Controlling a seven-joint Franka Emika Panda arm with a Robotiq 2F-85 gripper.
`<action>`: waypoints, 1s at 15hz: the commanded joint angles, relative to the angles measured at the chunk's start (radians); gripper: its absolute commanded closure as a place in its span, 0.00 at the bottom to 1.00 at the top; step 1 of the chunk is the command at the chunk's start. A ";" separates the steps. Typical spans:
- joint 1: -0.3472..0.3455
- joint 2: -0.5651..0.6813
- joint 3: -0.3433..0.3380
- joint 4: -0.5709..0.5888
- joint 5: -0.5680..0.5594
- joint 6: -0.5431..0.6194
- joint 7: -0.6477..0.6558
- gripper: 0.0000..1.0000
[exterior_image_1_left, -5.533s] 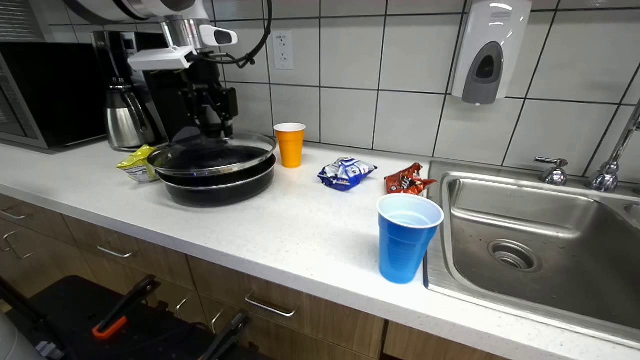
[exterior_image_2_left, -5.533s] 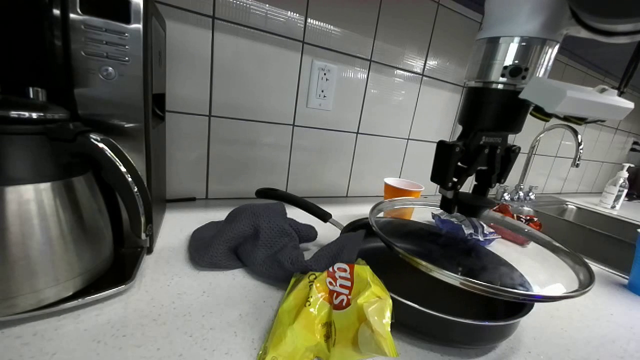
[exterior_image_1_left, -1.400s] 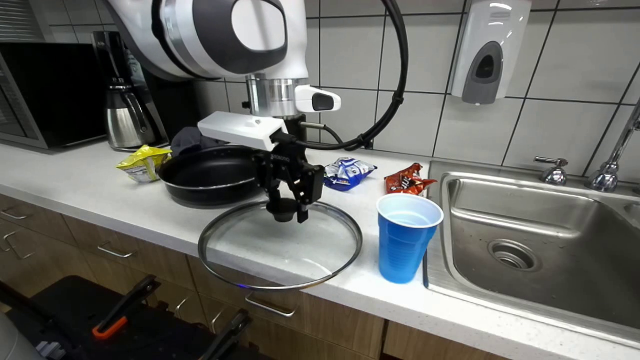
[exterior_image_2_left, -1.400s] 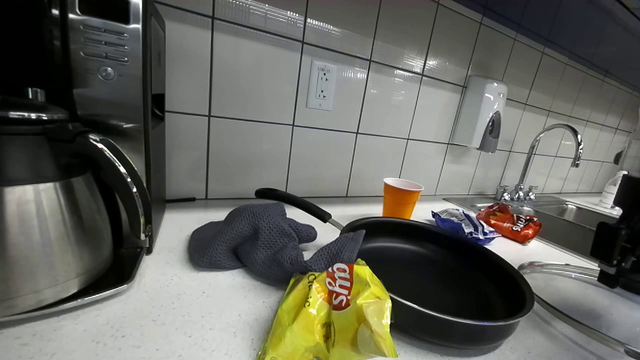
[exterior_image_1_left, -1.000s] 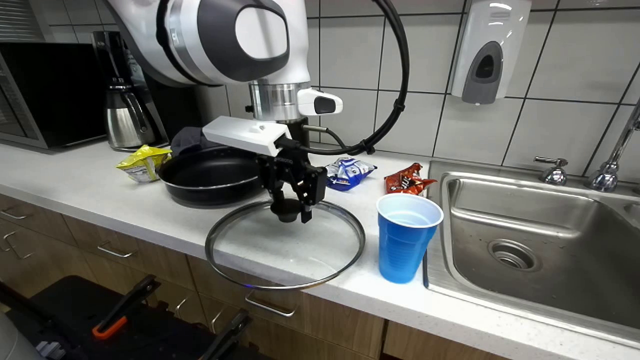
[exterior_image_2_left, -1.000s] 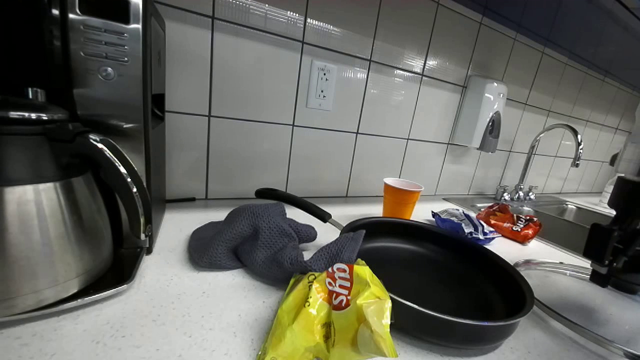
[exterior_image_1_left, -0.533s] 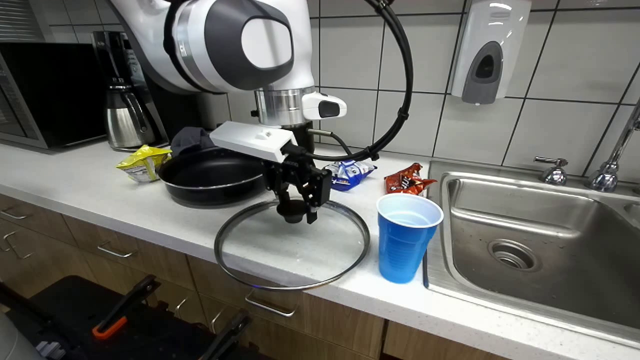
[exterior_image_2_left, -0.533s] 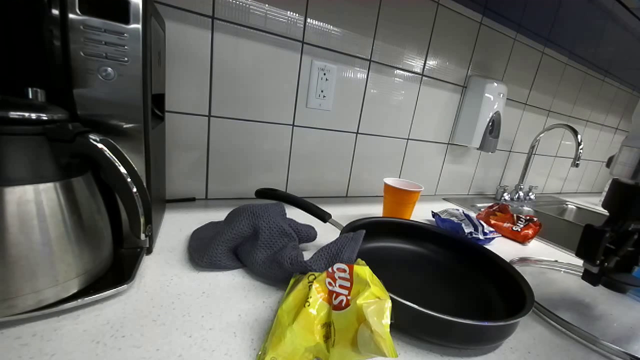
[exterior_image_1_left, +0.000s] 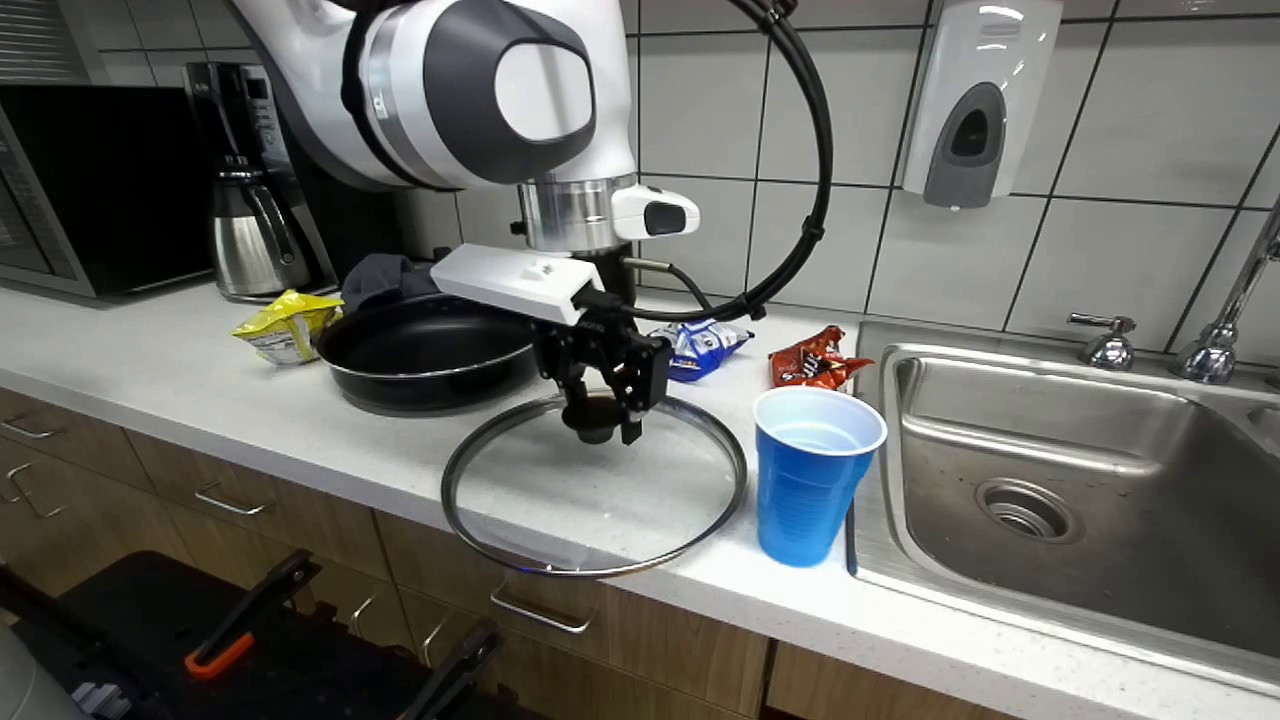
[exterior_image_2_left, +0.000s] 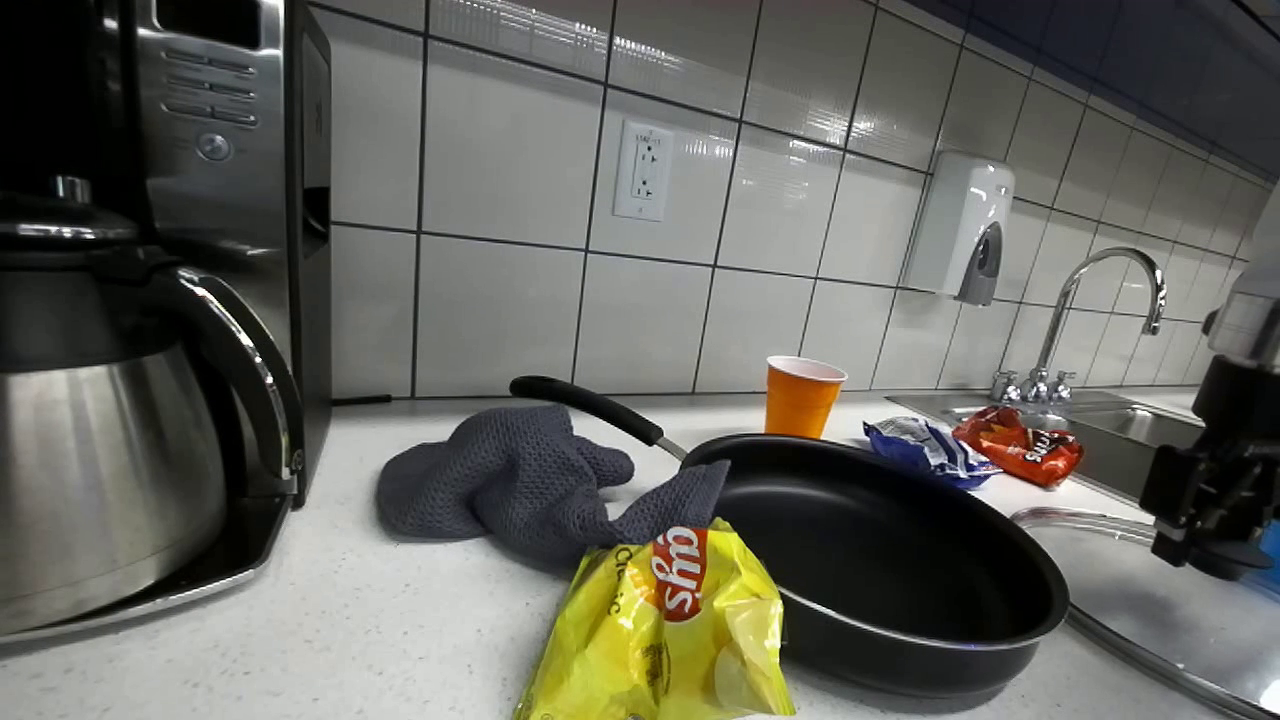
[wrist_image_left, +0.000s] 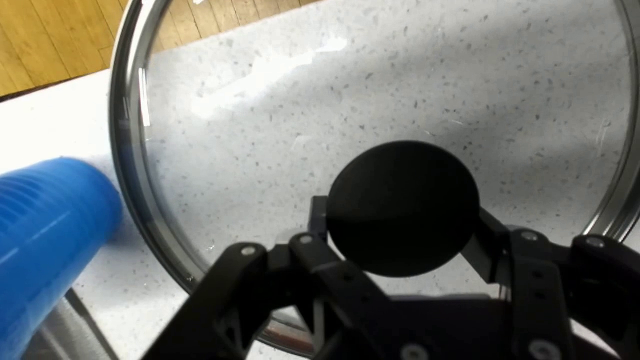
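The round glass lid (exterior_image_1_left: 600, 500) has a metal rim and a black knob (wrist_image_left: 402, 207) on top. In the wrist view the fingers of my gripper (wrist_image_left: 404, 222) press on either side of that knob. My gripper (exterior_image_1_left: 602, 418) holds the lid low over the counter, between the uncovered black pan (exterior_image_1_left: 430, 340) and the blue cup (exterior_image_1_left: 805, 500). Its near rim reaches past the counter's front edge. Whether the lid touches the counter I cannot tell. In the wrist view the blue cup (wrist_image_left: 50, 210) lies close beside the rim.
A blue chip bag (exterior_image_1_left: 700, 350) and a red one (exterior_image_1_left: 815, 360) lie behind, near the sink (exterior_image_1_left: 900, 440). A yellow chip bag (exterior_image_2_left: 665, 640) and a grey towel (exterior_image_2_left: 520, 480) lie against the pan's side. An orange cup (exterior_image_2_left: 800, 400) stands behind the pan.
Several seconds ago the held lid was over the pan; now it is off to the side, near the blue cup. Over the last second it has drifted slightly closer to that cup. Grip unchanged.
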 joint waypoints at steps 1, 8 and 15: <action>-0.006 0.006 -0.002 0.026 -0.009 0.001 -0.007 0.61; 0.000 -0.014 0.000 0.037 0.005 0.003 -0.010 0.00; 0.002 -0.010 -0.001 0.110 0.005 0.040 -0.028 0.00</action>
